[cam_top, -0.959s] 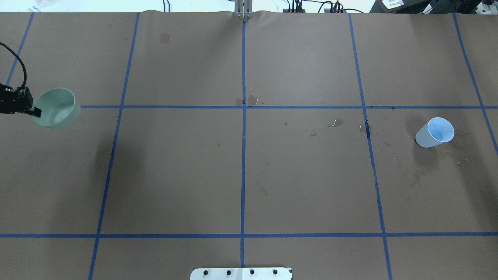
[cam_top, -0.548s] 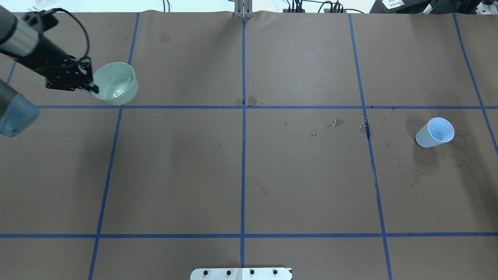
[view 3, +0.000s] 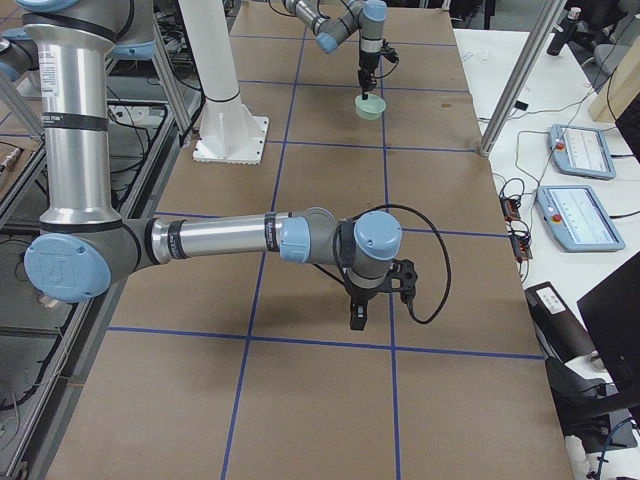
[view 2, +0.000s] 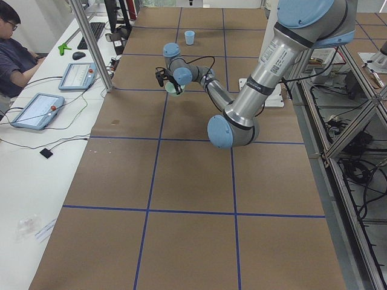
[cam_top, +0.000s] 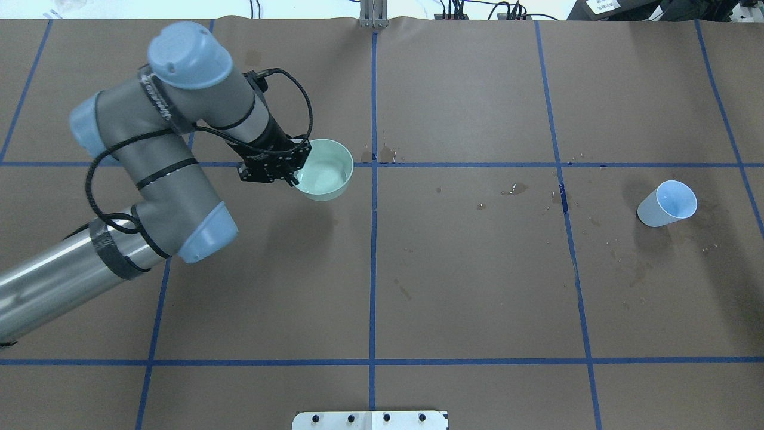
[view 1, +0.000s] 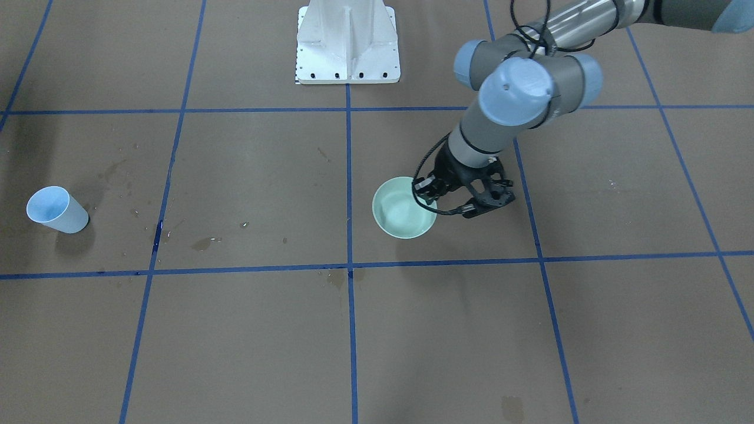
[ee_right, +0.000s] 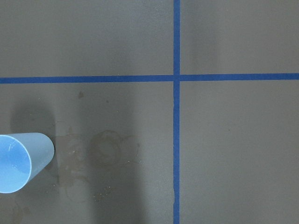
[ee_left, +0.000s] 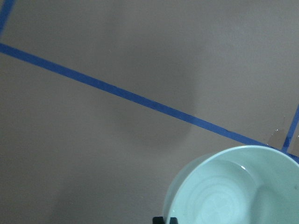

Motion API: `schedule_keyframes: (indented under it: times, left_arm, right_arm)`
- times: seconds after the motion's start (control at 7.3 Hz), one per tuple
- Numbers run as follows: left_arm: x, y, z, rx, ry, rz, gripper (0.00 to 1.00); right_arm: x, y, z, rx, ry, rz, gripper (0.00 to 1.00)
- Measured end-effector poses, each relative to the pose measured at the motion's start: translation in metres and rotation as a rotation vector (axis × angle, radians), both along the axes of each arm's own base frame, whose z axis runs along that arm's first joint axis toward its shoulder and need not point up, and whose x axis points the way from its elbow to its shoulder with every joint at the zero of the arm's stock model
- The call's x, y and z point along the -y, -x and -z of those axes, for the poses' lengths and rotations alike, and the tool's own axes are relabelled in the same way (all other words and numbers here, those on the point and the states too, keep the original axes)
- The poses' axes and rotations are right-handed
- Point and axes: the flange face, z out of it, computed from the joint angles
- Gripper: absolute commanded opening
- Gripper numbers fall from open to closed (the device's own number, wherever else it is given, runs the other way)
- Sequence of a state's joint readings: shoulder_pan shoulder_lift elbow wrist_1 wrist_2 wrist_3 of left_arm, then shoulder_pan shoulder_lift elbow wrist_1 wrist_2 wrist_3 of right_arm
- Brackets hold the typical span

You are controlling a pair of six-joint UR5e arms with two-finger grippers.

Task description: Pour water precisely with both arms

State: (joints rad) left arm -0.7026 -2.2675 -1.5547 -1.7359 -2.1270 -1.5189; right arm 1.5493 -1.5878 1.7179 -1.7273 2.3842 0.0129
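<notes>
An empty pale green round bowl [cam_top: 324, 169], upper left overhead, rim pinched by the black left gripper [cam_top: 296, 175]. Carry step, likely; next, level travel toward the light blue plastic cup [cam_top: 667, 204], far right. Right gripper [view 3: 357, 318]: open.

Brown paper-covered table [cam_top: 477, 286], blue tape grid [cam_top: 372, 269]

Mint-green bowl [cam_top: 325, 173], pale blue cup [cam_top: 665, 205], brown table [cam_top: 477, 286] gridded with blue tape [cam_top: 373, 269].
</notes>
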Motion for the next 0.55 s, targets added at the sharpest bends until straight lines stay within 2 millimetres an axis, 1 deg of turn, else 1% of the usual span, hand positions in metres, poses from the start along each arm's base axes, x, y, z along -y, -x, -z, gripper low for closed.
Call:
schedule_keyframes:
  times: [0.14,0.27,0.41,0.55]
  left_arm:
    - [-0.009,-0.035,0.011,0.019,0.002,0.013,0.00]
    - [-0.012,-0.063,0.020,0.030,0.004,0.020,0.00]
    - [-0.013,-0.081,0.024,0.026,0.006,0.025,0.00]
    - [-0.014,-0.091,0.025,0.016,0.010,0.030,0.33]
  right_arm:
    - [0.000,0.000,0.001,0.000,-0.001,-0.001,0.99]
    - [0.000,0.000,0.002,0.000,-0.003,-0.002,0.99]
    - [0.000,0.000,0.003,0.000,-0.004,-0.003,0.99]
    - [0.000,0.000,0.003,0.000,-0.004,-0.003,0.99]
